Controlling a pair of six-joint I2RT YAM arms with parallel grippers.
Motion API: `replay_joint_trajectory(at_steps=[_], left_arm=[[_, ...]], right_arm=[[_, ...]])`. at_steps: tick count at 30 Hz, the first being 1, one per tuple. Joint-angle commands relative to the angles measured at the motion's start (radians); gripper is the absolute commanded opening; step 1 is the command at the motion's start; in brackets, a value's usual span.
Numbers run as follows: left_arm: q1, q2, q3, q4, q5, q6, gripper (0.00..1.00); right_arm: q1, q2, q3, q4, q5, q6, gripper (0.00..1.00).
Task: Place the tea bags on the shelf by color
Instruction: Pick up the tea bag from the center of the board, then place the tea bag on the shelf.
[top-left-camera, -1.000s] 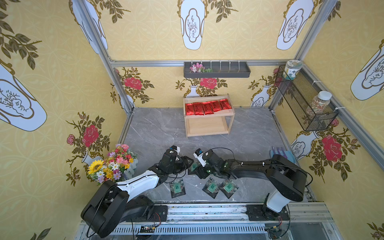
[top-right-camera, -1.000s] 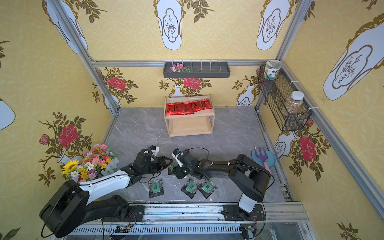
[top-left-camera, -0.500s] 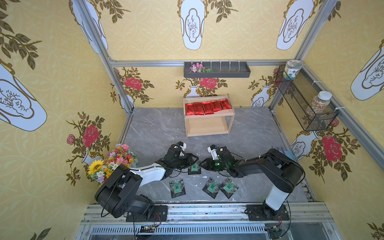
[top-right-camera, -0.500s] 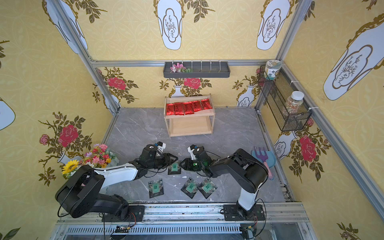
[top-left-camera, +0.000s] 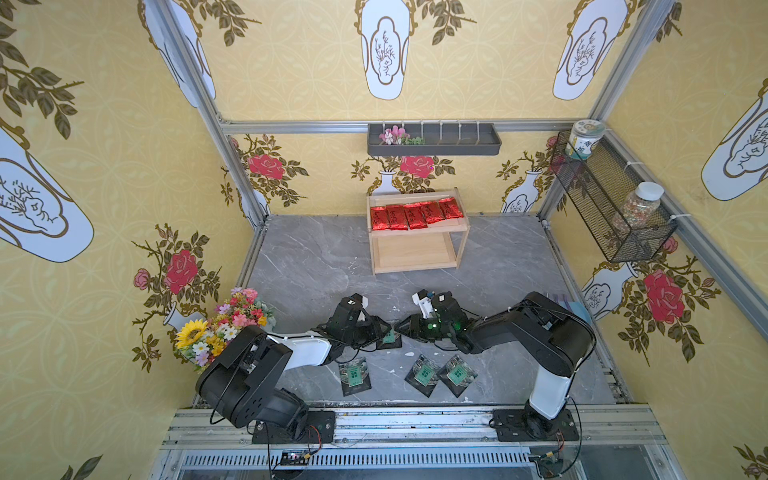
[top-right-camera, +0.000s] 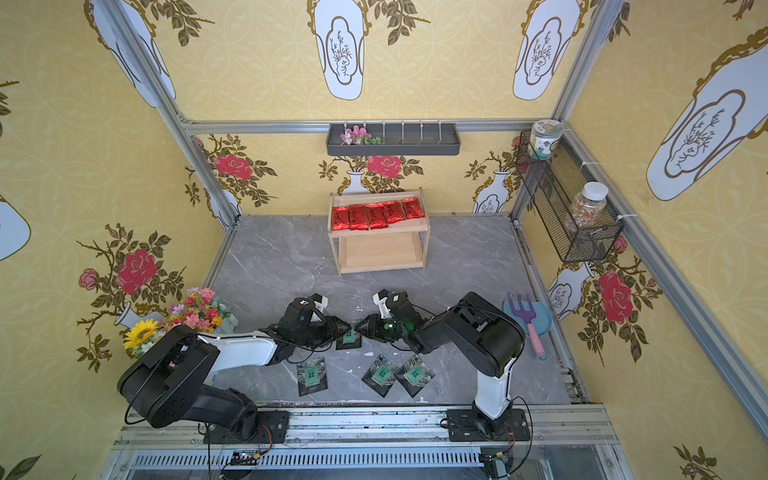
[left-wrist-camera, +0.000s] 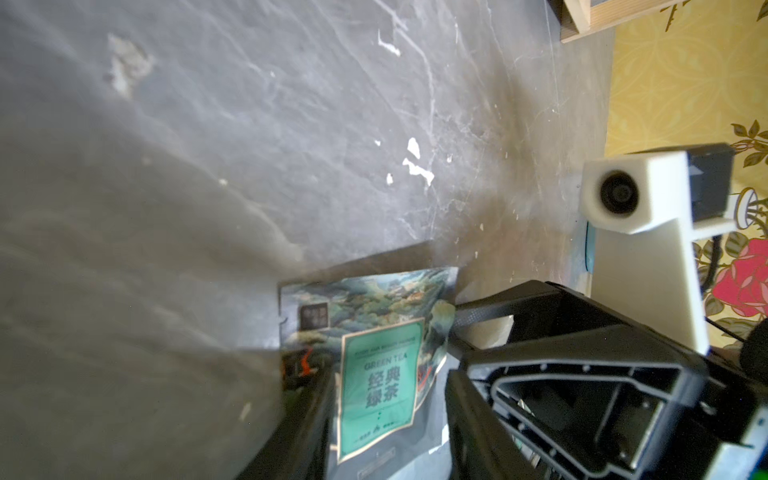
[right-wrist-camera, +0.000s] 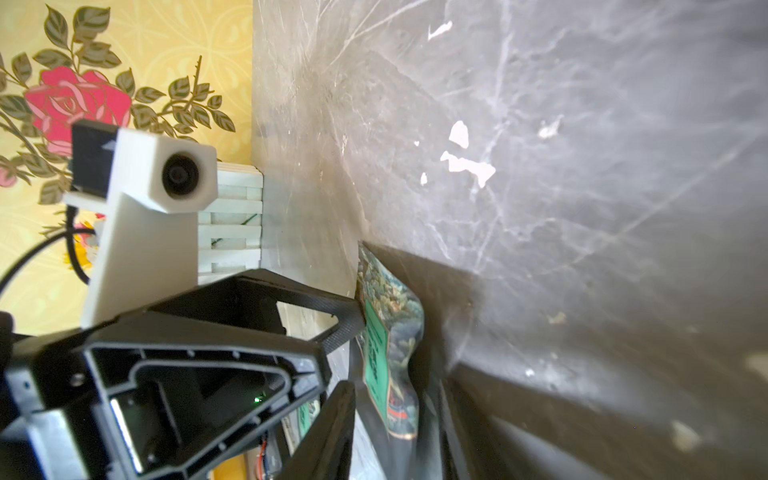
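Packets of green tea are what I watch now from my remote station. In both top views the left gripper (top-left-camera: 384, 332) and the right gripper (top-left-camera: 402, 328) meet tip to tip over one green tea packet (top-left-camera: 389, 340). It is on the grey marble floor (top-left-camera: 311, 270), near the front and between the two arms. In the left wrist view this packet shows its label with the words GREEN TEA. It sits between the two dark fingers (left-wrist-camera: 303, 428) of the left gripper, one finger at each side edge. The jaws stand apart by the width of the packet, but I cannot tell if they press it or only stand around it. In the right wrist view I see the same packet from its edge, tilted up from the floor. It is between the right gripper's own fingers, which are near both faces. If they really pinch it, I cannot tell either. One finger of the left gripper touches the packet there. Three other green packets (top-left-camera: 424, 372) lie flat on the floor, closer to the front rail, well apart from the wooden shelf (top-left-camera: 464, 249) at the back wall. Five red sachets (top-left-camera: 415, 216) lie side by side on its upper board.
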Motion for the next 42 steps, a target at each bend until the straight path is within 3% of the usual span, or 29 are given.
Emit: replay_joint_trajectory(at_steps=[1, 8, 14, 20, 24, 29, 36, 42], left_arm=[[0.001, 0.018, -0.013, 0.044, 0.007, -0.008, 0.48], [0.001, -0.012, -0.041, 0.1, 0.029, -0.034, 0.48], [0.005, -0.115, -0.04, 0.074, 0.027, -0.04, 0.53], [0.065, -0.233, -0.056, 0.091, 0.125, -0.058, 0.65], [0.15, -0.257, -0.11, 0.271, 0.286, -0.139, 0.71], [0.164, -0.194, -0.128, 0.521, 0.41, -0.236, 0.73], [0.168, -0.066, -0.149, 0.821, 0.469, -0.357, 0.58], [0.179, -0.058, -0.154, 0.825, 0.465, -0.347, 0.44]], right_arm=[[-0.001, 0.034, 0.014, 0.051, -0.029, 0.055, 0.37], [-0.026, 0.069, 0.026, 0.112, -0.063, 0.08, 0.18], [-0.051, 0.052, 0.027, 0.126, -0.098, 0.072, 0.03], [-0.124, 0.007, 0.014, 0.212, -0.263, 0.057, 0.0], [-0.17, -0.02, 0.05, 0.232, -0.415, 0.068, 0.0], [-0.156, -0.073, 0.131, 0.052, -0.462, -0.03, 0.03], [-0.146, -0.078, 0.19, -0.052, -0.491, -0.078, 0.04], [-0.155, -0.1, 0.209, -0.154, -0.498, -0.141, 0.04]])
